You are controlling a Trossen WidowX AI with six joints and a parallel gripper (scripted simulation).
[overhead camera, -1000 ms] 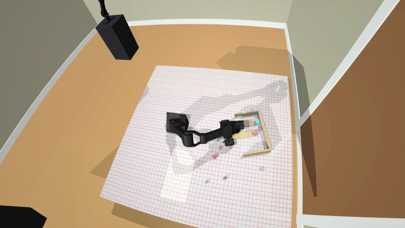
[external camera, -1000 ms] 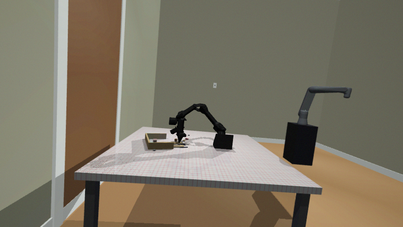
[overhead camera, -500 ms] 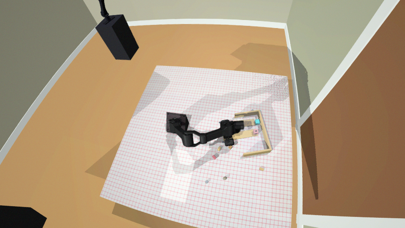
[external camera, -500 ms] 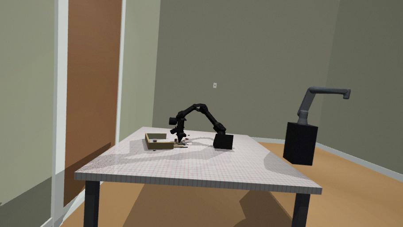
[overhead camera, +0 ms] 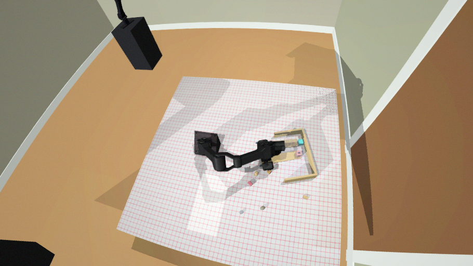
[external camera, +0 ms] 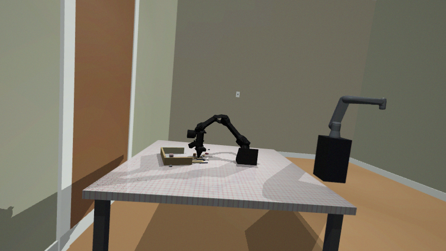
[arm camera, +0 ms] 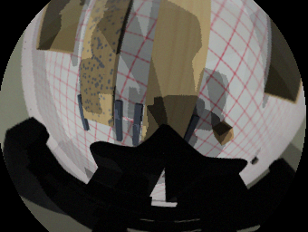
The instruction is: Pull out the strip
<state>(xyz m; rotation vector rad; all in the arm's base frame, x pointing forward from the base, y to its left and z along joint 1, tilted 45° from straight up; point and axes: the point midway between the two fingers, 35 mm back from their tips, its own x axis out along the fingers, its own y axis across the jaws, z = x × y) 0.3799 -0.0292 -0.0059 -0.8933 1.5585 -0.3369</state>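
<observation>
The labelled cube (overhead camera: pixel 299 153) (external camera: pixel 171 155) is pink with a dark mark and rests on the far end of the plain wooden strip (overhead camera: pixel 286 156) (arm camera: pixel 177 54). A cyan cube (overhead camera: pixel 300 142) rests at the far end of the speckled strip (overhead camera: pixel 291 143) (arm camera: pixel 100 54), beside the plain one. Dark bars flank the near ends of both strips. My gripper (external camera: pixel 199 156) (arm camera: pixel 164 127) is shut and empty, pointing down low at the plain strip's near end, outside the frame's open side. Whether the tips touch the strip cannot be told. The arm hides the fingertips in the top view.
A three-sided wooden frame (overhead camera: pixel 311 155) (external camera: pixel 177 161) surrounds the strips' far ends. Small blocks lie near the gripper, including a tan one (overhead camera: pixel 256 173), an orange-brown one (overhead camera: pixel 268 172) (arm camera: pixel 224 132) and a red one (overhead camera: pixel 250 182). Another tan block (overhead camera: pixel 305 196) lies beyond the frame's side wall.
</observation>
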